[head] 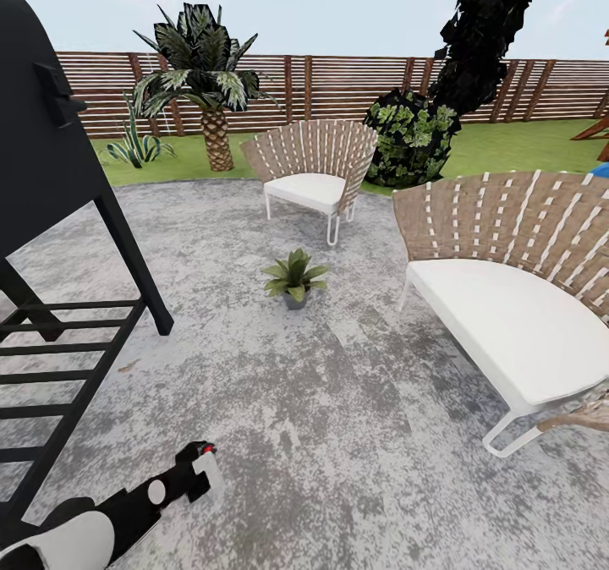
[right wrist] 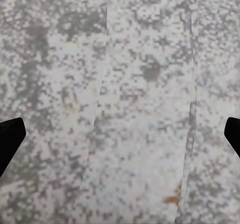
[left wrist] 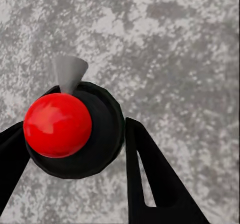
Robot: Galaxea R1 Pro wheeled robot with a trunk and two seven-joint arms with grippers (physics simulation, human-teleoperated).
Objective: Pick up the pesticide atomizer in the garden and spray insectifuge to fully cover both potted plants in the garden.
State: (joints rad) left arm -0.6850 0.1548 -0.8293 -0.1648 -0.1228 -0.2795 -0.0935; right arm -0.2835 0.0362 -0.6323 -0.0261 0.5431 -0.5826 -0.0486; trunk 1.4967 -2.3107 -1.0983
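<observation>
One potted plant (head: 293,278), a low rosette of broad green leaves in a small grey pot, stands mid-patio ahead of me. The other potted plant is out of view. My left gripper (head: 188,471) is low at the near left, shut on the pesticide atomizer (head: 205,462). In the left wrist view the atomizer (left wrist: 57,125) shows its red cap, grey nozzle and dark body between the black fingers (left wrist: 152,179), over the speckled patio (left wrist: 175,49). My right gripper (right wrist: 120,136) hangs open above bare patio, with only its fingertips (right wrist: 10,139) at the edges.
A black grill on legs (head: 51,164) with a slatted shelf stands close on the left. Two woven chairs (head: 315,172) (head: 516,282) sit ahead and right. A palm (head: 207,71), a spiky plant (head: 135,143), a bush (head: 414,139) and the fence (head: 338,79) lie beyond.
</observation>
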